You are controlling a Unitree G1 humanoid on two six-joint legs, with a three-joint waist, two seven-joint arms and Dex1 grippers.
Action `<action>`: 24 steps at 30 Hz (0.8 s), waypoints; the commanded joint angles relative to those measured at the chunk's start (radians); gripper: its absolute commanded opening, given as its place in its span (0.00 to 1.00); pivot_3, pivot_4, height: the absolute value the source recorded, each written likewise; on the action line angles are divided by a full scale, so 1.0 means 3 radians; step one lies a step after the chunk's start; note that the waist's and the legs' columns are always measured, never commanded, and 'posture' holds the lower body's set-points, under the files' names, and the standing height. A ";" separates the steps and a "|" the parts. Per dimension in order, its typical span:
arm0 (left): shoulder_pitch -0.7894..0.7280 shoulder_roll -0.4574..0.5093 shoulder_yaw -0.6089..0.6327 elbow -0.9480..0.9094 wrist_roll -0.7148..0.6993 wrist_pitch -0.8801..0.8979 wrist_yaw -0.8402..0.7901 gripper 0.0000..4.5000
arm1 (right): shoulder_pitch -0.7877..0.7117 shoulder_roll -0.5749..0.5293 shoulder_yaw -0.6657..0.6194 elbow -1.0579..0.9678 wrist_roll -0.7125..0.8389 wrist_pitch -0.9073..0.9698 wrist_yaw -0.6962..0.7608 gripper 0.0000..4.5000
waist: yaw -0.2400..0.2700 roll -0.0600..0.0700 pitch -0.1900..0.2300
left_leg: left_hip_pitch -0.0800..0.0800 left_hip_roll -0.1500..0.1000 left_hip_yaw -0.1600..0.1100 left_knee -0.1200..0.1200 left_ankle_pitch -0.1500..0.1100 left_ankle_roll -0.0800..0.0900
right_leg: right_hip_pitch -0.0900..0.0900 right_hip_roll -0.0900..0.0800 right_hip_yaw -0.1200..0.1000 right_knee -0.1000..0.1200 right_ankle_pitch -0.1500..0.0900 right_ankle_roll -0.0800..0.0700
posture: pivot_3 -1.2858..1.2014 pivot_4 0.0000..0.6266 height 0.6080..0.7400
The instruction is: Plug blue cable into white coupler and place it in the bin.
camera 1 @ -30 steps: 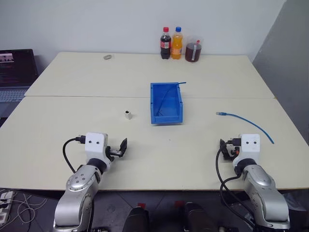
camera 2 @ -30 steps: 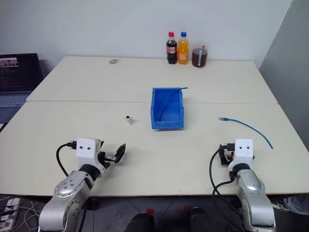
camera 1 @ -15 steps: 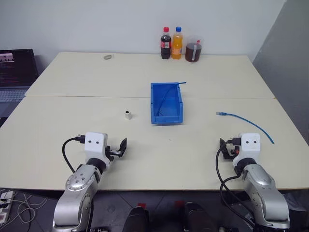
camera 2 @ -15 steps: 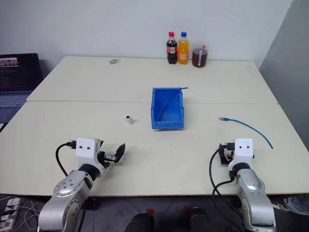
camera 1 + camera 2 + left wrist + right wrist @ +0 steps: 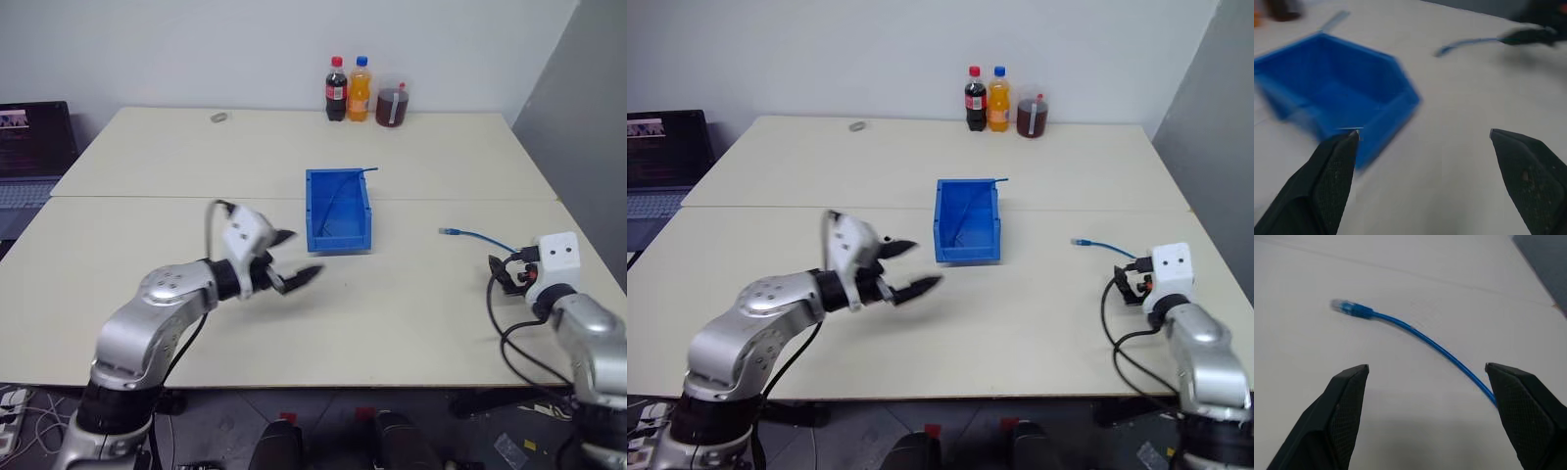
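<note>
Though near blue cable (image 5: 1415,333), untouched.

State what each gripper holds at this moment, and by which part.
Nothing is held. The left gripper and right gripper are both open and empty; the blue cable lies free on the table.

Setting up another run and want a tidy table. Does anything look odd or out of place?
One thing: a thin blue cable already lies in the bin, one end poking over its far rim. The other cable lies loose on the table, unplugged. Bottles stand upright; nothing is spilled.
</note>
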 commanded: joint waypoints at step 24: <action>-0.1315 -0.1323 -0.0844 0.1975 0.0854 -0.1282 -0.0551 1.00 | -0.1767 -0.0638 0.0711 0.3628 -0.0472 -0.1038 0.1724 0.61 | -0.0007 0.0003 0.0004 | 0.0013 -0.0001 0.0018 0.0005 0.0000 0.0002 | 0.0010 0.0003 0.0025 -0.0003 0.0005 0.0008 | 0.52 0.24 1.00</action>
